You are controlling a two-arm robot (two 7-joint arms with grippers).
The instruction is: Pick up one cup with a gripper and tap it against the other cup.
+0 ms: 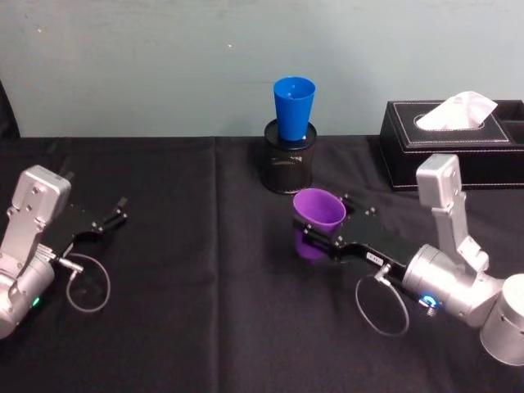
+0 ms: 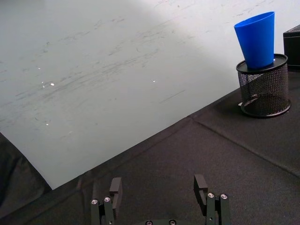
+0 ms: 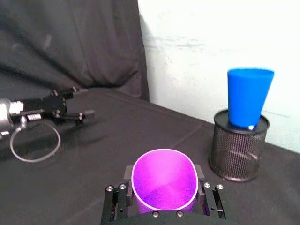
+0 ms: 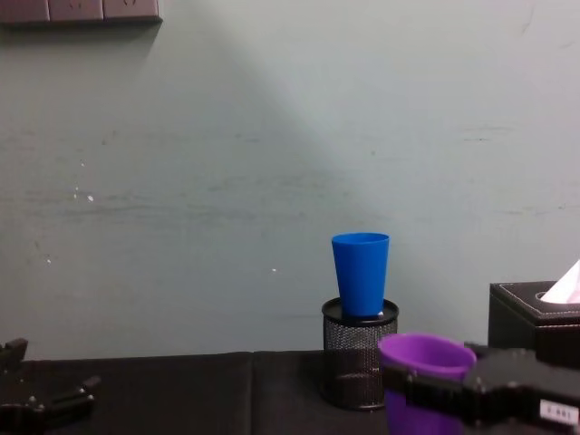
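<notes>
So, left to right. My left gripper [image 1: 113, 214] is parked at about 9 o'clock above the black cloth [image 1: 196, 278]. Its jaws are spread wide with nothing between them. My left wrist view looks straight out past the two slim black fingers [image 2: 115, 187], with bare cloth between them and a pale scuffed wall [image 2: 93, 70] behind. My right wrist view catches that same gripper [image 3: 83, 101] side-on, farther off.

Up at 12 o'clock there's a round black mesh pen holder [image 1: 289, 164] with the blue cup [image 1: 294, 106] standing upright on its flat, closed end. The cup is smooth plastic, tapered, with the narrow end down. From the chest view the blue cup [image 4: 361, 272] rises from the holder's flat top, and you can see through the wire mesh.

At roughly 5 o'clock from the holder, near it but not touching, is the purple cup [image 1: 318, 209]. My right gripper [image 1: 323, 225] has it clamped, one finger on each side of the cup just under the rim. The right wrist view looks down into the glossy purple inside [image 3: 163, 180], and the rim looks pressed a bit out of round. In the head view the cup leans. I can't tell if its base is off the cloth.

At 3 o'clock from the holder sits a black stitched tissue box [image 1: 450, 155] with a white tissue sticking out.
</notes>
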